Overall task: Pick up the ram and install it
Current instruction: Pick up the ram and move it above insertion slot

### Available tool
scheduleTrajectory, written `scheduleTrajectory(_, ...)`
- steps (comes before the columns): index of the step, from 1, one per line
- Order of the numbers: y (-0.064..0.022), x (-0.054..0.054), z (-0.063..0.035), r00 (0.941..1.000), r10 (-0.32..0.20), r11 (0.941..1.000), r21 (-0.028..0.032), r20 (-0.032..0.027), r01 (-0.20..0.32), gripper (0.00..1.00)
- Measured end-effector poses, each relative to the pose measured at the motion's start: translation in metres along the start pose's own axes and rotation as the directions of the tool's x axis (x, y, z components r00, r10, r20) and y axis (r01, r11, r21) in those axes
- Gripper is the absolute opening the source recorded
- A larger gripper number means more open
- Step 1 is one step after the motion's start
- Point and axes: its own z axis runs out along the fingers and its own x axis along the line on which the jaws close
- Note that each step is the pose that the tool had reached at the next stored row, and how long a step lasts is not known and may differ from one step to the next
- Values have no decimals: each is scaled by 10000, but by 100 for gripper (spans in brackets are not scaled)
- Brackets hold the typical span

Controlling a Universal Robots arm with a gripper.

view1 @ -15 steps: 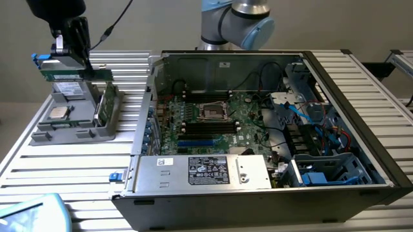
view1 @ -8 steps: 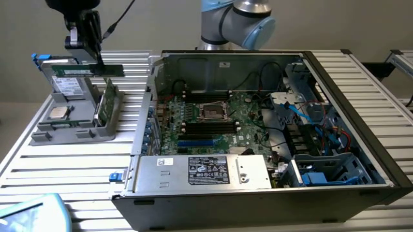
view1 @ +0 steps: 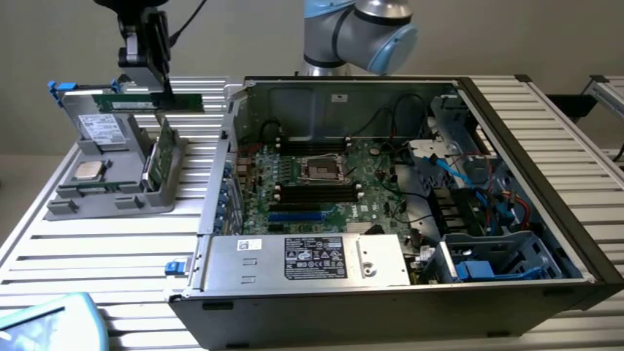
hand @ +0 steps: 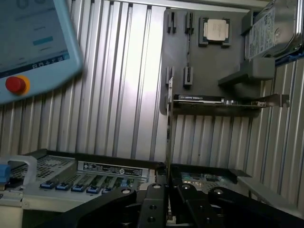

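While the gripper hung above the grey parts tray, its fingers were clamped on the ram, which was held level over the tray, beside the open computer case. In the wrist view the ram showed edge-on only, its label hidden; fingertip contact was hard to make out.

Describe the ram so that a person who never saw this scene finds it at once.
At the exterior view's left, beside the open computer case, sits a grey holder on the slatted table. Above it the claw grips the ram, a long, narrow green stick with a white label. Unlike the broader green card standing in the holder, it hangs level in the air.
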Motion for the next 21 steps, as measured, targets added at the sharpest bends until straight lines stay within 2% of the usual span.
scheduleTrajectory(5,-123,12,-71,10000,1,10000,27,-13,-1,14)
scheduleTrajectory(10,-259,25,-154,10000,0,9999,115,-19,0,14)
scheduleTrajectory(13,-374,37,-173,10000,0,9999,141,-21,0,14)
scheduleTrajectory(21,-736,72,-195,10000,0,9999,145,-22,0,14)
